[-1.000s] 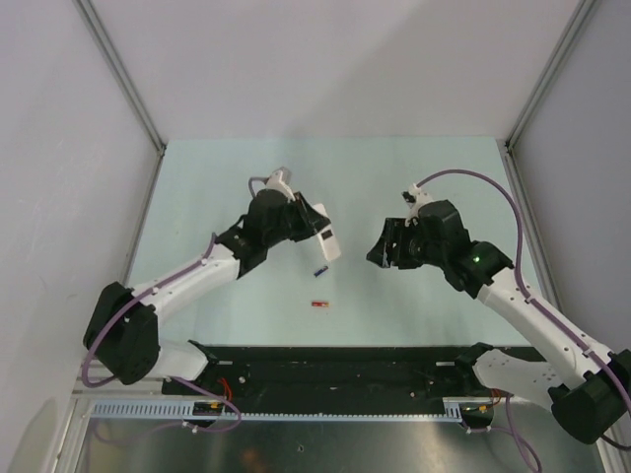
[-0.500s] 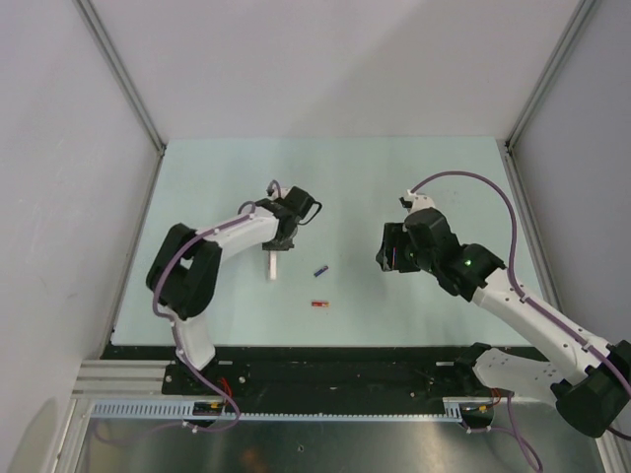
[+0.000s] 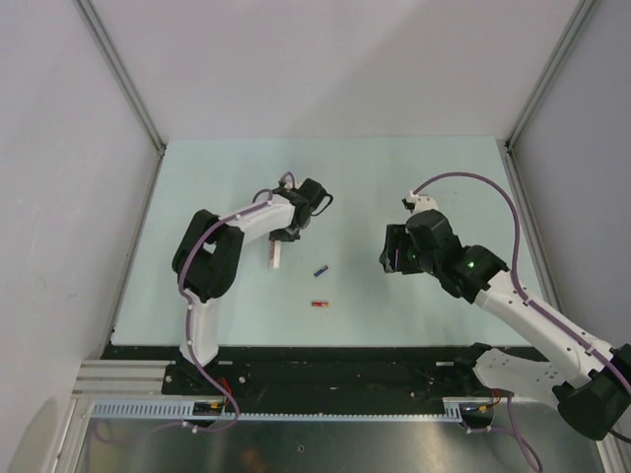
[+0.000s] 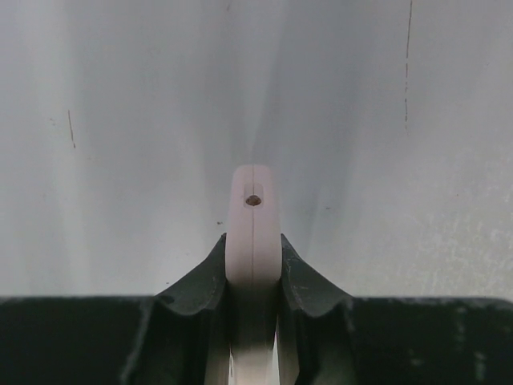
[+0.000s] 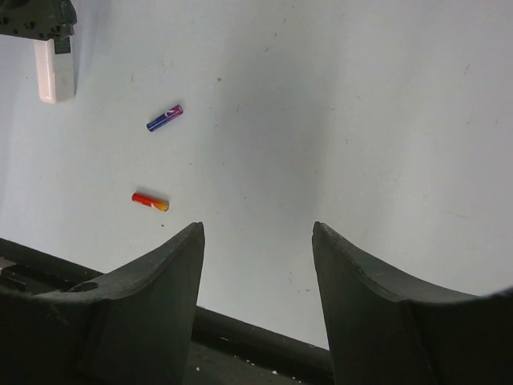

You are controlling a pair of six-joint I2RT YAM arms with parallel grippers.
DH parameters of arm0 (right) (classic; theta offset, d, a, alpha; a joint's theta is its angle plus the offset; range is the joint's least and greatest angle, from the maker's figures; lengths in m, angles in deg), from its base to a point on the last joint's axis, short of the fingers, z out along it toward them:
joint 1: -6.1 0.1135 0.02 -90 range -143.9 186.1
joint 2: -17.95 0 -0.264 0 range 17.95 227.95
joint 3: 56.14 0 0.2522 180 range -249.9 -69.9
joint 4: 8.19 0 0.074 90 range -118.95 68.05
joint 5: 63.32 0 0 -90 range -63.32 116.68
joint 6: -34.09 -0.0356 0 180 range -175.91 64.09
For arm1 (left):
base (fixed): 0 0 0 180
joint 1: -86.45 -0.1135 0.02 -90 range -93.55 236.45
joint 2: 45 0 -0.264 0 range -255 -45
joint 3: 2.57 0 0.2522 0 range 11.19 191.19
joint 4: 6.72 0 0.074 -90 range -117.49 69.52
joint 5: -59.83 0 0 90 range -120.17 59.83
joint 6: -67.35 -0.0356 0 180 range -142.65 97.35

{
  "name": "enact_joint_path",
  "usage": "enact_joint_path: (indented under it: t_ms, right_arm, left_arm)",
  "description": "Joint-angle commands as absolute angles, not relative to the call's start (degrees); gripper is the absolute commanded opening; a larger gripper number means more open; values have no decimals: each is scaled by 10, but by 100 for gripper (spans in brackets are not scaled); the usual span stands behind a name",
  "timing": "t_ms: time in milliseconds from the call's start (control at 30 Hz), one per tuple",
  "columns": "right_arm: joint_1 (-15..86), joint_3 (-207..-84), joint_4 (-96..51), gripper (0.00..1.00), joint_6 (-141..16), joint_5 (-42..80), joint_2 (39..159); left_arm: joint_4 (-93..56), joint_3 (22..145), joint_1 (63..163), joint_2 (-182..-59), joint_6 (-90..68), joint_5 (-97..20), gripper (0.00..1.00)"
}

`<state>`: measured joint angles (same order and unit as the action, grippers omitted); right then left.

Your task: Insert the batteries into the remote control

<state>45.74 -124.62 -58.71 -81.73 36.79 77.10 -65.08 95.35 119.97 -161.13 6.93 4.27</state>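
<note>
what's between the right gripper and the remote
The dark blue-purple battery lies roughly between the right gripper and the remote, clearest in the top view; the red battery sits off that line.

**A:** How is the light from overhead?

**B:** Even and soft, seemingly from above. The table (image 3: 414, 177) reads pale green, with only faint shadows under the arms (image 3: 246, 222). It is sharp across the view, with no strong glare.

**A:** And the left wrist view?

**B:** Streaky. Pale vertical bands of sheen run down the table. The left gripper (image 4: 253, 237) is near black, its detail lost. The end of the remote control (image 4: 253, 210) is crisp.

**A:** Right wrist?

**B:** Bright. The table is washed nearly white, and a grey shadow spreads ahead of the right gripper (image 5: 258, 228). The batteries (image 5: 164, 118) are small but clear. The dark fingers (image 5: 152, 297) look slightly soft.
</note>
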Motion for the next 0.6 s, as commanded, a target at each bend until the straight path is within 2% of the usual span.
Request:
enact_joint_path:
  t_ms: [0,200,300,333,567]
  right_arm:
    - [458,-1256,-596,61,-816,390,753]
    - [450,-1256,-600,62,-817,394,735]
    - [445,-1256,-602,63,-820,393,731]
    - [445,-1256,-604,63,-821,393,729]
    - [444,-1254,-612,62,-823,402,719]
  left_arm:
    - [-632,986,1206,-1633,89,29,27]
    - [-632,1015,1206,-1618,86,20,41]
    - [-632,1025,1206,-1601,79,16,52]
    - [-633,1027,1206,-1596,80,16,58]
    - [-623,988,1199,-1501,87,12,64]
